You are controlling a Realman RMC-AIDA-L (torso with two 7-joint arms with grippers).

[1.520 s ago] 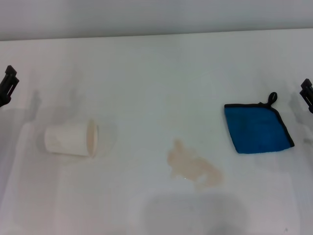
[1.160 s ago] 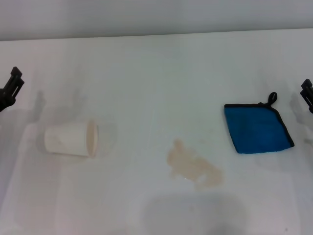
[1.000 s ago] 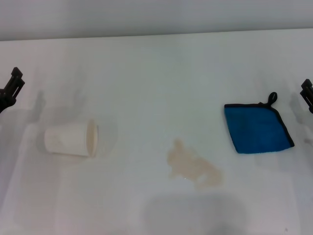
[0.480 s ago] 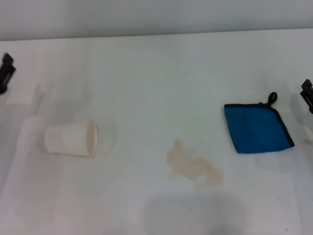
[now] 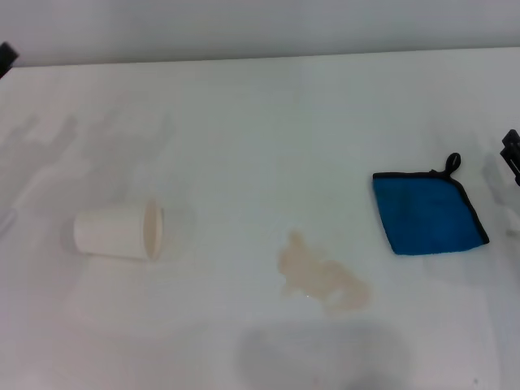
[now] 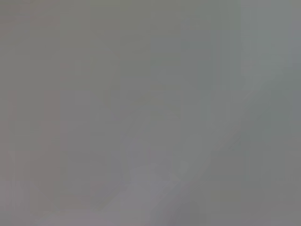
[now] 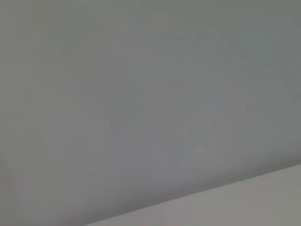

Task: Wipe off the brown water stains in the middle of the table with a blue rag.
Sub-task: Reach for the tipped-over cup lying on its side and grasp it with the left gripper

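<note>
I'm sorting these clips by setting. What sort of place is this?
Probably a staged test bench, not a home: a bare white table holding only a tipped paper cup, a blue rag and brown water stains.

The large plain white table (image 5: 260, 122) carries only 3 things, well apart from one another, so wide bare lanes run between them. The small square bright-blue rag with black edging (image 5: 429, 214) lies flat at the robot's right, its black corner loop pointing toward the far side; open surface surrounds it on all sides. The pale tan, blotchy puddle of brown water stains (image 5: 320, 276) sits near the middle, flat, with bare table all round. The only raised obstacle is the white paper cup lying on its side (image 5: 119, 231) at the robot's left, mouth facing the stains, well apart from them.
</note>
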